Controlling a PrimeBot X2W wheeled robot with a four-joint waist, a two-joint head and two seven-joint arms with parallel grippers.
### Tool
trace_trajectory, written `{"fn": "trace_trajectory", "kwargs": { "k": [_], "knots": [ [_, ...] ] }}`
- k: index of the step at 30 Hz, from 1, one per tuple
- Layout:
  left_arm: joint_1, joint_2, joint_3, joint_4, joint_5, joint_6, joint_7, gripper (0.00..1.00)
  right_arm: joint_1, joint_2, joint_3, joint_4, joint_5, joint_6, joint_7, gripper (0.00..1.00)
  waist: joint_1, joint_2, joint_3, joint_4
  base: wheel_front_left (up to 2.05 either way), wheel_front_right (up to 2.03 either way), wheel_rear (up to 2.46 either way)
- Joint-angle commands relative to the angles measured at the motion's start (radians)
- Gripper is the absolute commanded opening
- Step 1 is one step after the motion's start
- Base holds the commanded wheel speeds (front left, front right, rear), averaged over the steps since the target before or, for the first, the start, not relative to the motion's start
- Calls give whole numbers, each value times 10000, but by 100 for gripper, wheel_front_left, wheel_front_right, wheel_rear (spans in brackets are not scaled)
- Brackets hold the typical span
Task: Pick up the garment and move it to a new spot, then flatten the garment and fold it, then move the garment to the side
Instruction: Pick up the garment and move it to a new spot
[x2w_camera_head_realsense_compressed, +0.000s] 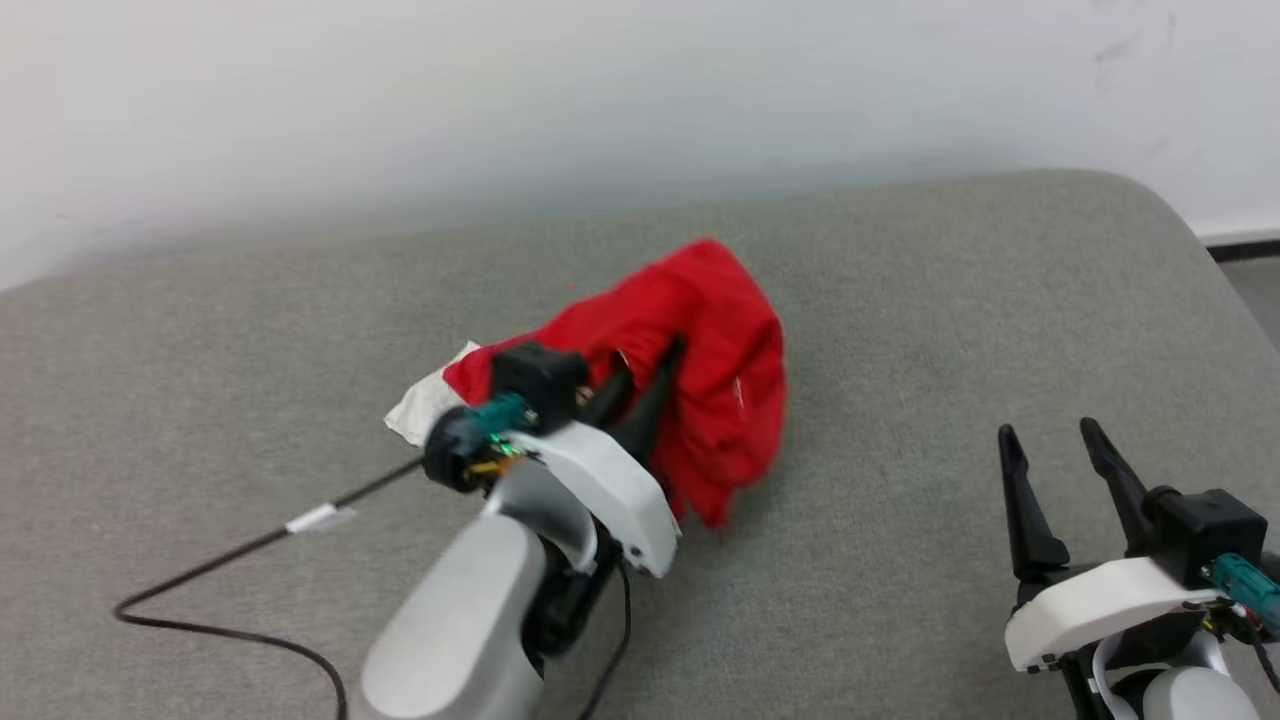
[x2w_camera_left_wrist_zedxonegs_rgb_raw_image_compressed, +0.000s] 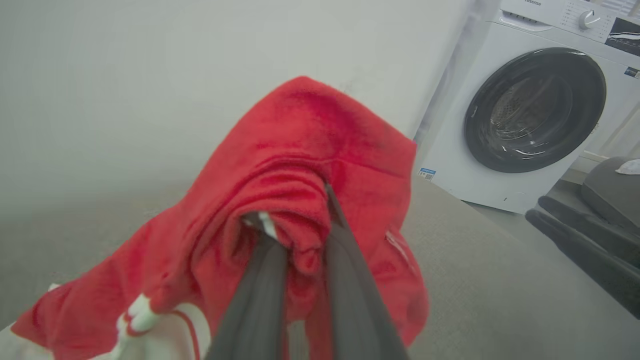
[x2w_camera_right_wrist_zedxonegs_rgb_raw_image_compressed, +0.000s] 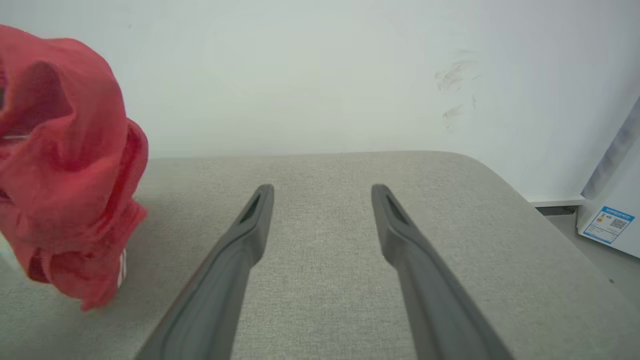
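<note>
Red garment (x2w_camera_head_realsense_compressed: 730, 330) was pinched in the left jaws for the pick-up-and-move step, right jaws spread empty, so next it probably needed setting down somewhere new.

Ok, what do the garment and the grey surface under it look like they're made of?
The garment: thin, soft fabric, matte red with a white part. It bunches and hangs in loose folds from the left gripper. The grey surface: matte woven cloth, upholstery-like, with a fine visible weave and a rounded, padded-looking edge. What lies beneath I cannot tell.
</note>
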Motion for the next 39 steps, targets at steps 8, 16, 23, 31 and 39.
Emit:
{"fn": "trace_trajectory", "kwargs": {
  "k": [8, 16, 23, 31, 39],
  "knots": [
    [249, -83, -790, 1589, 534, -10, -279, 9, -519, 16, 180, -49, 118, -3, -180, 100, 2, 0, 1261, -241, 0, 0, 0],
    [211, -155, -1169, 2181, 906, -174, -1665, 100, -659, 15, 124, 352, 146, -3, -361, 100, 2, 0, 1234, 33, 0, 0, 0],
    [562, -55, -865, 1204, 1291, 224, -2326, 100, -402, 15, 34, 538, 18, -3, -277, 100, 2, 0, 531, 333, 0, 0, 0],
    [1400, 520, 447, 317, 1350, 1362, -2362, 100, 88, 15, -97, 470, -78, -3, -50, 100, 2, 0, -195, 590, 0, 0, 0],
    [2550, 1182, 1669, -136, 1261, 1966, -2359, 100, 576, 15, -102, 273, -66, -3, 193, 100, 2, 0, -589, 815, 0, 0, 0]
  ]
}}
